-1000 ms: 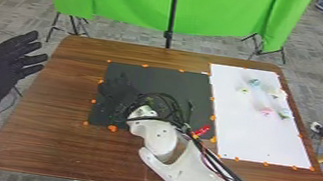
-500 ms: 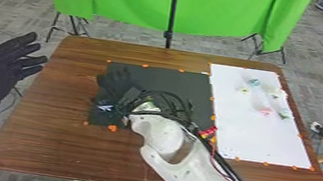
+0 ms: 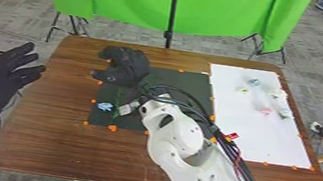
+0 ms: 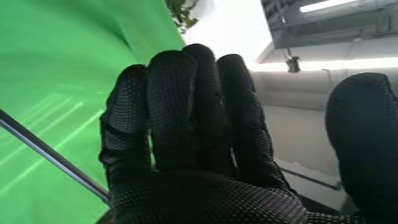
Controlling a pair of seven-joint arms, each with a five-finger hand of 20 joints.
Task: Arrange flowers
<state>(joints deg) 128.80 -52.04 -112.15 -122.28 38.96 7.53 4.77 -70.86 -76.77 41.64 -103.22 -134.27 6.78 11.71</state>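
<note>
Well, small light-blue flower point(image 3: 104, 106) lying on black square mat point(image 3: 177, 83), near six o'clock from black-gloved right hand point(image 3: 125, 67), curved-fingered, releasing; stem running roughly nine-to-three, bloom's facing unclear.

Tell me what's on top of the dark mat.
A blue flower lies near the left edge of the dark mat. The right hand and right arm cover parts of it, hiding whatever is beneath.

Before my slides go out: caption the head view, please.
Open right hand beyond a blue flower on the black mat; more flowers on the white sheet.
</note>
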